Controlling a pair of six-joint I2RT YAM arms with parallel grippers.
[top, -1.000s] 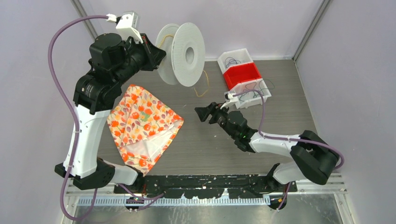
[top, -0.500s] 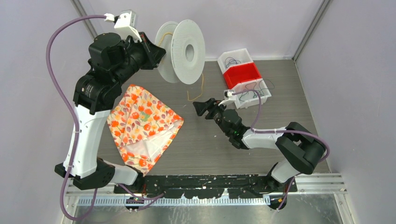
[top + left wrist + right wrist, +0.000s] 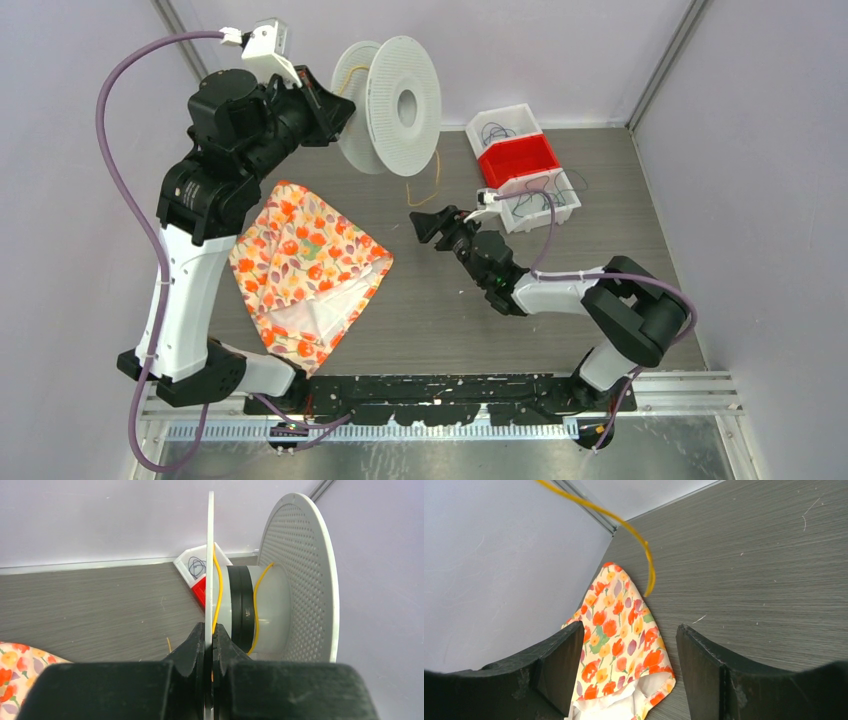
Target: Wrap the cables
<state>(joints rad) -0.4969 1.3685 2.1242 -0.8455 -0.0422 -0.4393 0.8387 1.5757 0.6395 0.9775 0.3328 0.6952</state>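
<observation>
Item: yellow cable (image 3: 219, 585), thin and limp, looped once round the hub of a white spool (image 3: 385, 90). One stretch runs along the inner face of the near disc; its loose tail hangs below the spool, curling down toward the table (image 3: 420, 320). The tip dangles ahead of the right gripper (image 3: 629, 645). Spool: lifted at the back left, axle roughly level. Left gripper (image 3: 208, 632): clamped tight on the edge of the spool's thin near disc, with the cable passing just beside the fingertips. Left arm: rises tall from its base, bends at the top and points its wrist to the right. Right arm: low, elbow folded at the right side, forearm stretched leftward over the table. Its fingers are spread apart with nothing between them, facing a floral cloth (image 3: 305, 265) that lies crumpled at the table's left. Further dark cables (image 3: 500, 130): heaped in white bins (image 3: 505, 110) at the back right, with a red bin (image 3: 520, 160) set between them.
</observation>
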